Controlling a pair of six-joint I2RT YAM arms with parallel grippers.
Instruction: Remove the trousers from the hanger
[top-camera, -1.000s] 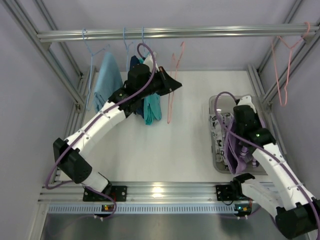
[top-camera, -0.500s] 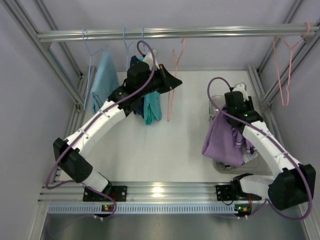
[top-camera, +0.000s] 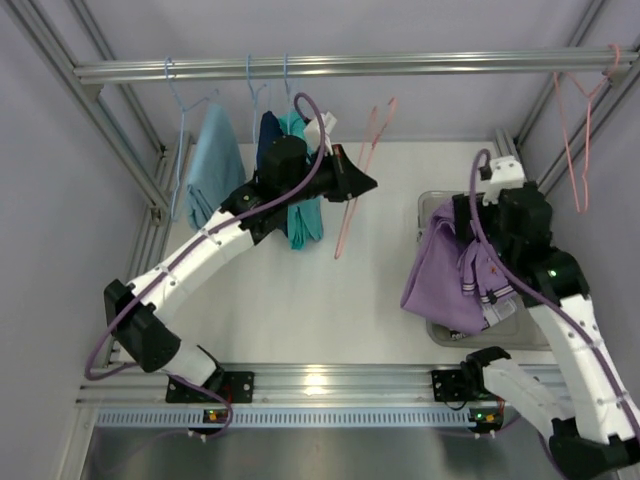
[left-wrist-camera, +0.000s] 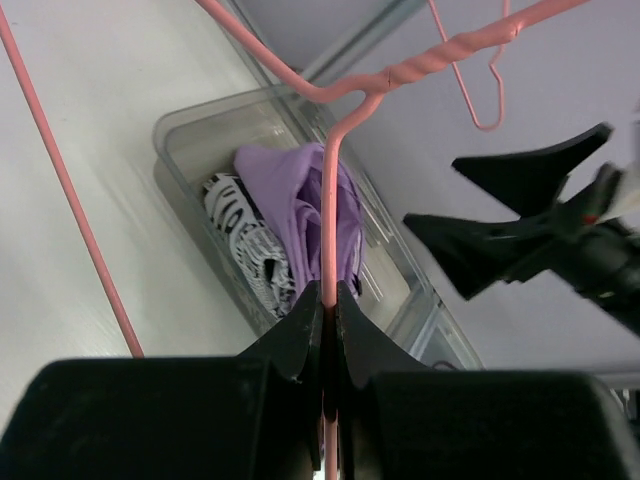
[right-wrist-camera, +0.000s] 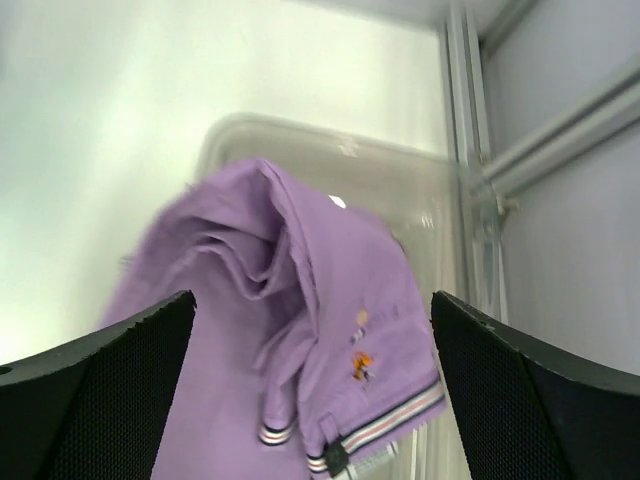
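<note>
- Over the middle of the bench (top-camera: 380, 300), left end effector (left-wrist-camera: 328, 298): pinches the thin wire of the pink hanger (left-wrist-camera: 330, 200), fingers pressed together on it just below the twisted neck.
- Pink hanger, top view: hangs bare and tilted from that grip, hook end up toward the rail (top-camera: 450, 62) but apart from it; sits just right of the teal garment (top-camera: 305, 218).
- At the right side, trousers (top-camera: 440, 275): purple, off the hanger, lie bunched over the left rim of the clear bin (left-wrist-camera: 180, 125) and spill partly outside it; striped waistband shows in the right wrist view.
- Under the trousers inside the bin: black-and-white patterned cloth (left-wrist-camera: 240, 245).
- Right end effector (right-wrist-camera: 310, 296): stands spread wide directly above the trousers, one finger at each side of its own camera view; grips nothing.
- On the rail at left: light-blue hangers (top-camera: 170, 75) carry a light-blue garment (top-camera: 215, 160), a dark blue garment (top-camera: 268, 135) and the teal garment.
- At the far right end of the rail: second pink hanger (top-camera: 584, 170), bare.
</note>
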